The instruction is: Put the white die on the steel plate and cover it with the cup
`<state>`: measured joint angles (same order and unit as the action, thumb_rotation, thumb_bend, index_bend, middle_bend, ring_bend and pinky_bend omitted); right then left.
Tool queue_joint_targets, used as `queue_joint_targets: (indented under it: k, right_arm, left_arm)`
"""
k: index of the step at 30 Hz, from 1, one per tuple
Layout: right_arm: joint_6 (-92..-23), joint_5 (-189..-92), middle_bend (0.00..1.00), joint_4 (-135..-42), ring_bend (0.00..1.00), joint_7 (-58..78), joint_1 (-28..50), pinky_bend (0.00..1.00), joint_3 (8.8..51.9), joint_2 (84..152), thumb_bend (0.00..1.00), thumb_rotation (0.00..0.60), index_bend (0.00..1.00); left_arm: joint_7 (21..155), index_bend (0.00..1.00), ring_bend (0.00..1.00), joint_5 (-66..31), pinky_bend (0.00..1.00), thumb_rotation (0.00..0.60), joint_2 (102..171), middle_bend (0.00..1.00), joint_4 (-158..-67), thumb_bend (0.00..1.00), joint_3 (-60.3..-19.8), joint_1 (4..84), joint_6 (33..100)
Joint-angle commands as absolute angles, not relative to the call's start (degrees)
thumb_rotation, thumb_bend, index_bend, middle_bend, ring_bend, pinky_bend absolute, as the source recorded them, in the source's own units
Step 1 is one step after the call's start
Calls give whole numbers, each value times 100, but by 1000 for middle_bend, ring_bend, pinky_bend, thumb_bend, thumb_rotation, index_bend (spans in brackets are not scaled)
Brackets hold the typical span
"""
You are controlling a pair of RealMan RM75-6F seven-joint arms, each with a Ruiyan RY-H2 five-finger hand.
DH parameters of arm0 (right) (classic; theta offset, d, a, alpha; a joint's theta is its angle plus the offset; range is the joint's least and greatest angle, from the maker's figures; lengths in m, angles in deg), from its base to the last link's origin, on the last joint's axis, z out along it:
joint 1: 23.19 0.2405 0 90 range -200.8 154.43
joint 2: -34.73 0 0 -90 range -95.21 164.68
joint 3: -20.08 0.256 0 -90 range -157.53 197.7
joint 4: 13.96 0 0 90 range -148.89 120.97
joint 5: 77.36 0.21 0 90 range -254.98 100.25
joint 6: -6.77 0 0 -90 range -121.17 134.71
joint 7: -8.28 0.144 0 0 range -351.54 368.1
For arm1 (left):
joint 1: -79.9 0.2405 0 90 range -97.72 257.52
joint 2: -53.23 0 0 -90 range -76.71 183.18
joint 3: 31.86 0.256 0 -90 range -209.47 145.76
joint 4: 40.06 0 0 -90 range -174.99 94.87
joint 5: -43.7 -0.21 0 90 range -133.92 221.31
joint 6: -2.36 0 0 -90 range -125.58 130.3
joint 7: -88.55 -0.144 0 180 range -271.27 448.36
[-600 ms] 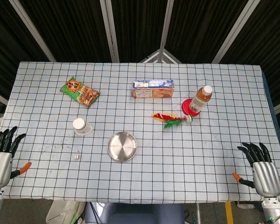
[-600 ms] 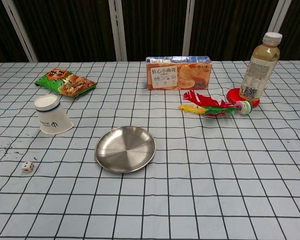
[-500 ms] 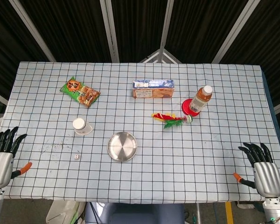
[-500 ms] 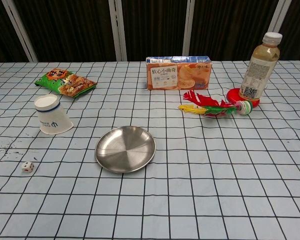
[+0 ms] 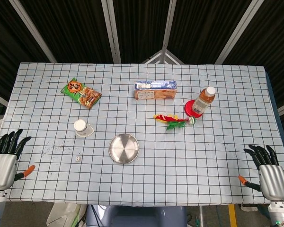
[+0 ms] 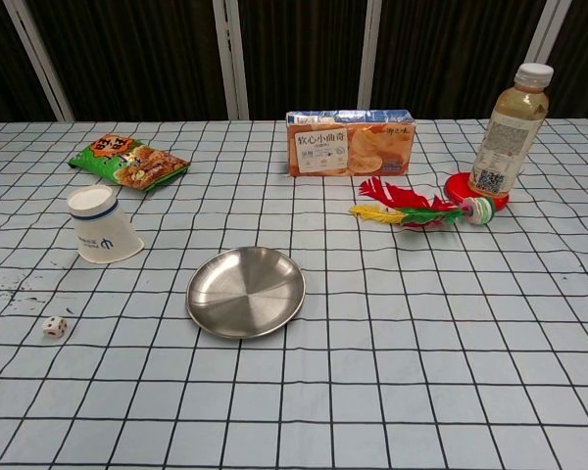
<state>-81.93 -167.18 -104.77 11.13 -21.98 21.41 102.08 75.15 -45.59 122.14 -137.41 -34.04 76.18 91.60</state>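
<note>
Head view shows the left hand (image 5: pixel 3 163) and right hand (image 5: pixel 270 174) at the near table corners, fingers spread, holding nothing. White die (image 6: pixel 54 328) lies on the cloth, left of the steel plate (image 6: pixel 245 292). Cup (image 6: pixel 102 227) stands upside down behind the die.

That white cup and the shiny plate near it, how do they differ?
The paper cup is white with a small blue mark; the steel plate is bare, mirror-like metal. The cup stands tall, mouth down; the plate lies low and flat. The cup looks narrower than the plate. Both are round, rest on the checked tablecloth, and are untouched.
</note>
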Motion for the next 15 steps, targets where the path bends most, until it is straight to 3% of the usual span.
queue_joint_targets:
  k: [1, 8, 15]
  right_arm:
    - [-8159, -16714, 188, -10461, 126, 1090, -2202, 0, 2118, 10202, 95, 600, 227]
    - [-8134, -16721, 188, -10514, 126, 1088, -2195, 0, 2113, 10167, 96, 600, 228]
    - [-8131, -16703, 188, -10571, 126, 1068, -2213, 0, 2108, 10127, 97, 600, 225]
  left_arm:
    - [7436, 165, 0, -4489, 0, 600, 12218, 0, -13741, 112, -3408, 7585, 9072]
    - [7401, 173, 0, -4491, 0, 600, 12243, 0, -13751, 128, -3383, 7569, 9021]
    - [7412, 285, 0, -4405, 0, 600, 12327, 12, -13632, 152, -3345, 7420, 8666]
